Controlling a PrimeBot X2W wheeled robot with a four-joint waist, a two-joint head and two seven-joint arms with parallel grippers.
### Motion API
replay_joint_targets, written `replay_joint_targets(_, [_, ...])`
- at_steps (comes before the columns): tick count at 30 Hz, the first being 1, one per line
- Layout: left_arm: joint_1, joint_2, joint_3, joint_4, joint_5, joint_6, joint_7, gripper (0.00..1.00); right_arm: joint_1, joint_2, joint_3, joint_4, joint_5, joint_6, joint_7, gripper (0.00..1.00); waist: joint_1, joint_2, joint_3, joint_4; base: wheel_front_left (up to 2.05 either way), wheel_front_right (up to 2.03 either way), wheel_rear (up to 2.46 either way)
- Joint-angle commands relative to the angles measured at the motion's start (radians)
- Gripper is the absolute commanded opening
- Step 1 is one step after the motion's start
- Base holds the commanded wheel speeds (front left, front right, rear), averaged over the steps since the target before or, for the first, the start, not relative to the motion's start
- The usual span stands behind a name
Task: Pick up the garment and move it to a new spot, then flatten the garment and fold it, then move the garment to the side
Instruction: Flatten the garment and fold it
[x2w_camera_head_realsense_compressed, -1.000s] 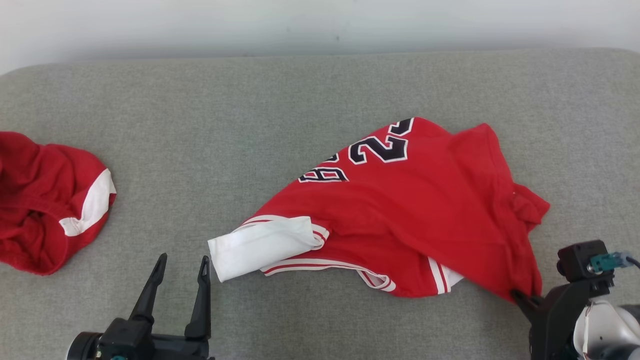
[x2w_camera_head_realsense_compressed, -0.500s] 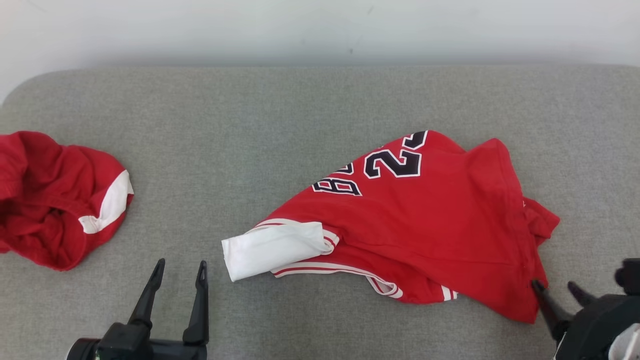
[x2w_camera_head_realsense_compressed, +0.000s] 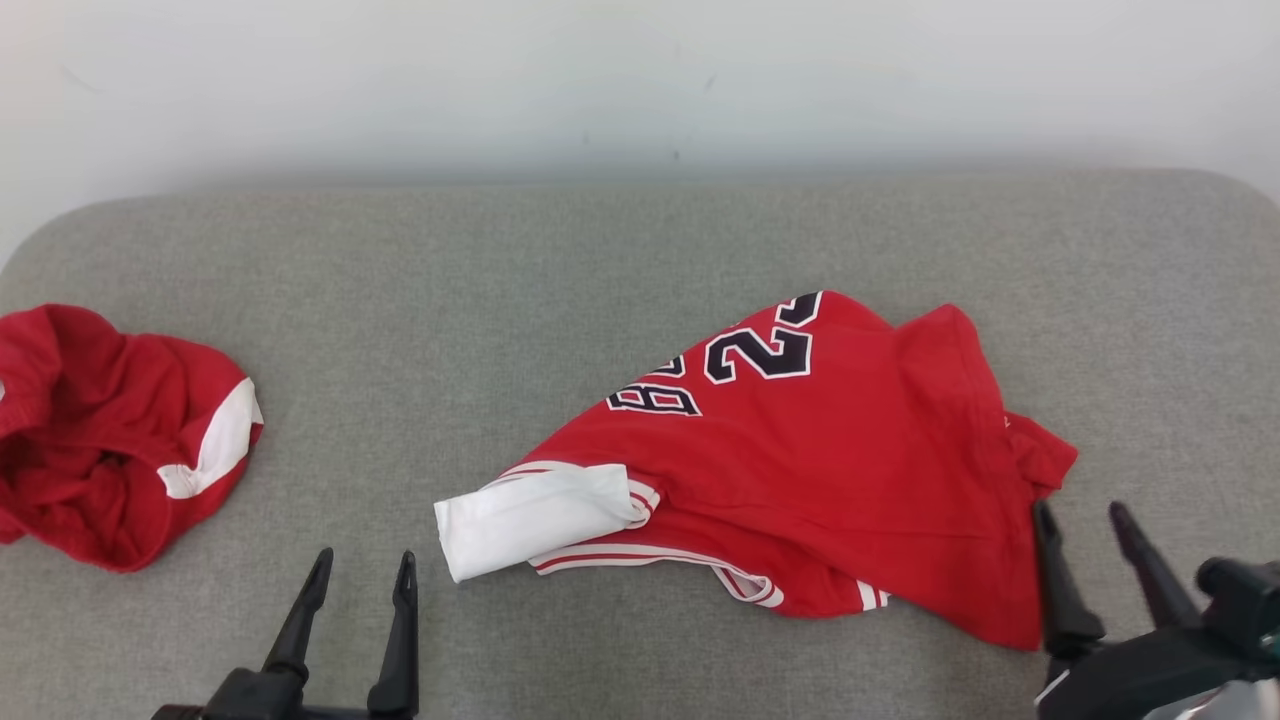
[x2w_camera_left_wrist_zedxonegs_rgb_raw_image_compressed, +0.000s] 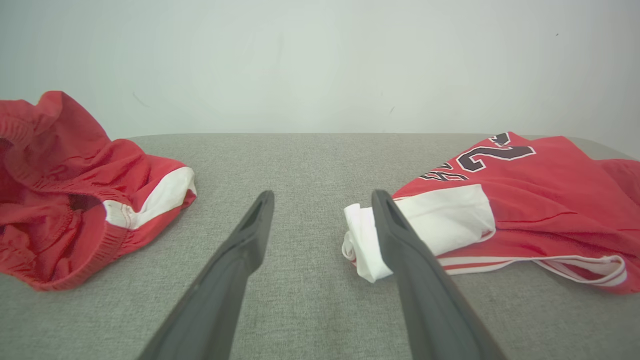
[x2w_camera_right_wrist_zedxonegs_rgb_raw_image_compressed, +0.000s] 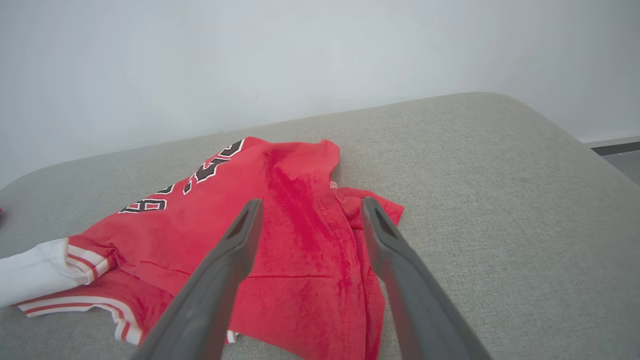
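Note, both grippers are empty. The left gripper (x2w_camera_head_realsense_compressed: 364, 556) sits at the near edge of the grey pad (x2w_camera_head_realsense_compressed: 500, 280), left of centre, jaws apart over bare cloth. The right gripper (x2w_camera_head_realsense_compressed: 1080, 507) is near the pad's near right corner, jaws also apart. Its inner finger appears at the jersey's right hem in the head view, but it is well above the cloth.

The red jersey (x2w_camera_head_realsense_compressed: 820, 470), judged to be the task garment, lies crumpled right of centre, closer to the near edge than the far one. Its number print (x2w_camera_head_realsense_compressed: 750, 360) faces up and a rolled white sleeve (x2w_camera_head_realsense_compressed: 530, 515) points toward the left gripper.

Risks from here:
- The right part of the jersey is doubled over itself. If you pinch at the hem you may catch one layer only, and the rest will trail and twist when lifted.
- In the left wrist view the white sleeve lies just beside one finger. If you close there you will grip the roll and not the body, so flattening will start with a knot.
- The pad is fabric-covered. Dragging will likely bunch the jersey, so lift it clear.
- A second red garment (x2w_camera_head_realsense_compressed: 110, 440) lies at the left edge. Setting the fold aside there risks the two getting mixed.
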Motion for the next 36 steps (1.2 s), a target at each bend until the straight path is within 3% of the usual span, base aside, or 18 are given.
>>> replay_joint_targets(1, [0.015, 0.003, -0.001, 0.004, 0.001, -0.001, -0.003, 1.0, 0.005, 0.004, 0.01, 0.018, -0.019, -0.002, -0.028, 1.0, 0.0001, 0.0001, -0.015, -0.007, 0.0, 0.0, 0.0])
replay_joint_targets(7, [0.011, 0.014, -0.024, 0.035, -0.006, -0.001, -0.003, 1.0, -0.015, 0.004, 0.062, 0.169, -0.061, -0.002, -0.214, 1.0, 0.0001, 0.0001, -0.05, -0.013, 0.0, 0.0, 0.0])
replay_joint_targets(13, [0.023, 0.018, -0.014, 0.045, -0.012, -0.001, -0.003, 1.0, -0.018, 0.004, 0.083, 0.228, -0.075, -0.002, -0.294, 1.0, 0.0001, 0.0001, -0.065, -0.015, 0.0, 0.0, 0.0])
replay_joint_targets(21, [0.029, 0.015, -0.01, 0.053, -0.018, -0.001, -0.003, 1.0, -0.024, -0.003, 0.1, 0.24, -0.085, -0.002, -0.317, 1.0, 0.0001, 0.0001, -0.072, -0.019, 0.0, 0.0, 0.0])
replay_joint_targets(26, [-0.01, 0.025, -0.059, 0.099, -0.049, -0.001, 0.008, 1.0, -0.03, -0.009, 0.098, 0.243, -0.074, -0.002, -0.307, 1.0, 0.0001, 0.0001, -0.066, -0.02, 0.0, 0.0, 0.0])
replay_joint_targets(36, [-0.184, 0.061, -0.116, 0.22, -0.152, 0.0, 0.158, 1.0, -0.085, -0.063, 0.129, 0.218, -0.065, -0.002, -0.212, 1.0, 0.0001, 0.0001, -0.03, -0.042, 0.0, 0.0, 0.0])
